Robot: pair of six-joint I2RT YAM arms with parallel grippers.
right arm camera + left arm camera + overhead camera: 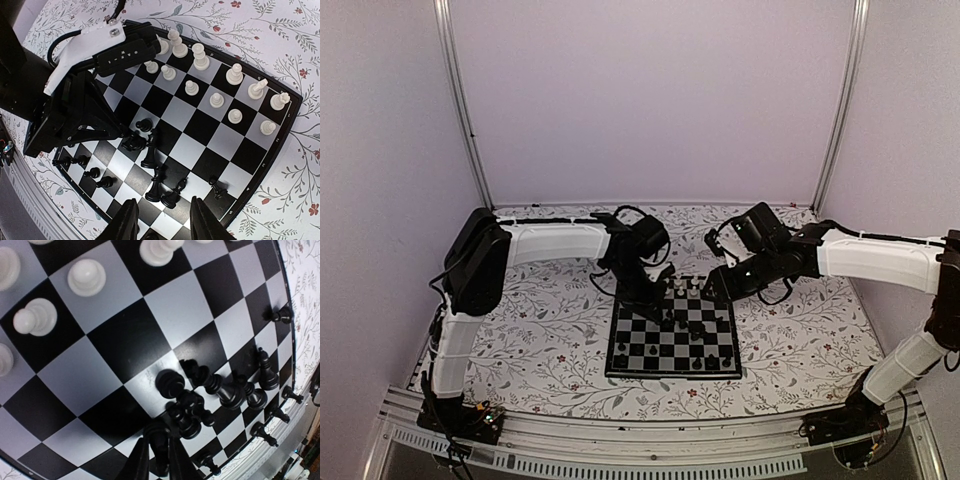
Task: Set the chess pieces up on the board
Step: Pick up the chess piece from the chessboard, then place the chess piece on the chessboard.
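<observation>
One upright black piece (157, 431) is pinched by left hand (156, 444) on board (165, 305); right hand (164, 204) gapes.

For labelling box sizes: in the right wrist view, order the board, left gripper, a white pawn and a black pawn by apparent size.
1. board
2. left gripper
3. white pawn and black pawn: they look alike, so not ranked.

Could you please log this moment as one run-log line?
left gripper: straddling black piece mid-board, grip unclear | right gripper: open, at board edge | white pieces: two rows | black pieces: cluster mid-board, others along edge
</observation>
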